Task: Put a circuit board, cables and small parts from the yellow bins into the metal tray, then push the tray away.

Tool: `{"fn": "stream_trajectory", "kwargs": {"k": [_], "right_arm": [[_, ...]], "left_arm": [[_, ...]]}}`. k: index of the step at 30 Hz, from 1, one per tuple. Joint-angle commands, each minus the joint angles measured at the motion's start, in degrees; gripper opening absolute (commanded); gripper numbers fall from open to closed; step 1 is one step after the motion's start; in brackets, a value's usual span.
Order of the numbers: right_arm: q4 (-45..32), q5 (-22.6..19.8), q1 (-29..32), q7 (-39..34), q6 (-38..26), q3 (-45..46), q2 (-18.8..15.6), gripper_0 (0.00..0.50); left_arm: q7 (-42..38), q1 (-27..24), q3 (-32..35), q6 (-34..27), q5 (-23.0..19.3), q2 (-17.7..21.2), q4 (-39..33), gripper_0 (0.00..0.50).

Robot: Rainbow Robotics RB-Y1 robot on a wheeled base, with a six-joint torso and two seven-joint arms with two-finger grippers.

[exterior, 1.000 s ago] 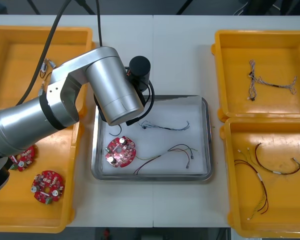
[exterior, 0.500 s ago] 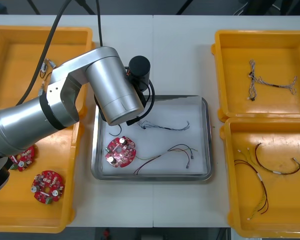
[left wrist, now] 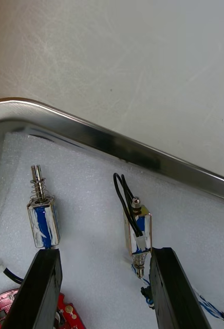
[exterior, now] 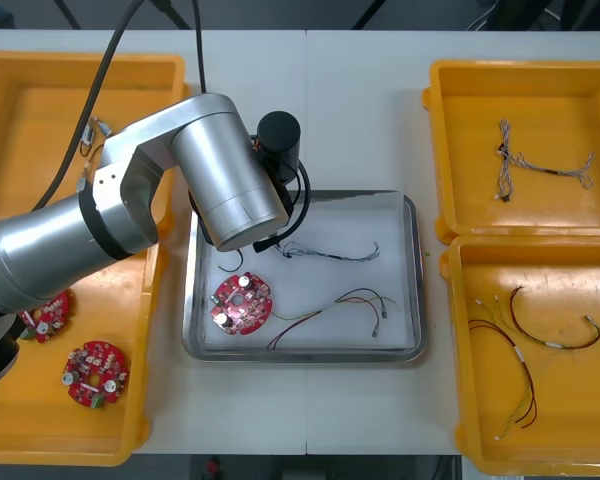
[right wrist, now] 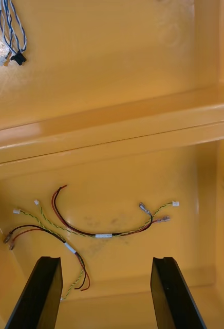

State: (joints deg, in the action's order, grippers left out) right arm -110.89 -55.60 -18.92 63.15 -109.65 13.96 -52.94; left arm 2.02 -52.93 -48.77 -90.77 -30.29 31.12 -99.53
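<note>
My left gripper (left wrist: 104, 254) stands open just above the white lining of the metal tray (left wrist: 117, 145), near its rim. Two small metal parts lie there: one (left wrist: 42, 225) beyond the one finger, the other (left wrist: 138, 230), with a black wire loop, right by the other finger (left wrist: 168, 288). Nothing is held. In the front view the left arm (exterior: 230, 190) covers the tray's (exterior: 412, 280) far left corner. Inside lie a red circuit board (exterior: 242, 303), a blue and white cable (exterior: 332, 253) and a red and yellow cable (exterior: 345, 303). My right gripper (right wrist: 106, 259) hangs open over red and yellow cables (right wrist: 107, 230).
The left near bin (exterior: 130, 420) holds two more circuit boards (exterior: 95, 372), and the left far bin (exterior: 40, 70) has small metal parts (exterior: 95, 130). At the right, the far bin (exterior: 450, 100) holds blue and white cables (exterior: 540, 165) and the near bin (exterior: 465, 400) red and yellow ones (exterior: 520, 350).
The left gripper has opened. The left arm has stayed where it was over the tray's far left corner, and nothing else has moved.
</note>
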Motion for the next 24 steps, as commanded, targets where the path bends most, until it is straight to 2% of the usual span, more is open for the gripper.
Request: {"fn": "stream_trajectory", "kwargs": {"k": [1, 6, 10, 12, 14, 16, 17, 21, 24], "right_arm": [[-1.3, 0.4, 0.6, 1.3, -0.4, 1.6, 0.3, 0.500], [-1.3, 0.4, 0.6, 1.3, -0.4, 1.6, 0.3, 0.500], [-1.3, 0.4, 0.6, 1.3, -0.4, 1.6, 0.3, 0.500], [-1.3, 0.4, 0.6, 1.3, -0.4, 1.6, 0.3, 0.500], [-1.3, 0.4, 0.6, 1.3, -0.4, 1.6, 0.3, 0.500], [-1.3, 0.4, 0.6, 1.3, -0.4, 1.6, 0.3, 0.500], [-0.5, 0.1, 1.7, 1.5, -0.4, 0.4, 1.4, 0.500], [-0.2, 0.1, 0.0, 1.8, -0.4, -0.7, 2.1, 0.500], [-0.2, -0.4, -2.3, 2.2, -0.4, -1.2, 2.1, 0.500]], "left_arm": [[-3.3, -0.9, 0.1, -2.7, -3.5, 1.7, -3.7, 0.500], [-2.7, -3.2, 3.1, -8.2, -9.0, 5.4, -8.8, 0.500], [-2.5, -5.6, 6.3, -10.7, -16.5, 10.4, -12.7, 0.500], [-1.8, -6.8, 9.0, -11.1, -22.2, 14.4, -14.1, 0.500], [-1.3, -7.4, 11.0, -11.1, -25.7, 17.2, -15.1, 0.500], [1.3, -7.6, 14.6, -11.3, -30.7, 22.0, -16.1, 0.500], [3.1, -7.7, 16.2, -11.4, -32.6, 24.2, -16.5, 0.500], [9.2, -7.7, 19.6, -11.7, -38.2, 31.7, -17.0, 0.500], [14.7, -7.7, 21.3, -11.9, -40.4, 35.2, -16.2, 0.500]]}}
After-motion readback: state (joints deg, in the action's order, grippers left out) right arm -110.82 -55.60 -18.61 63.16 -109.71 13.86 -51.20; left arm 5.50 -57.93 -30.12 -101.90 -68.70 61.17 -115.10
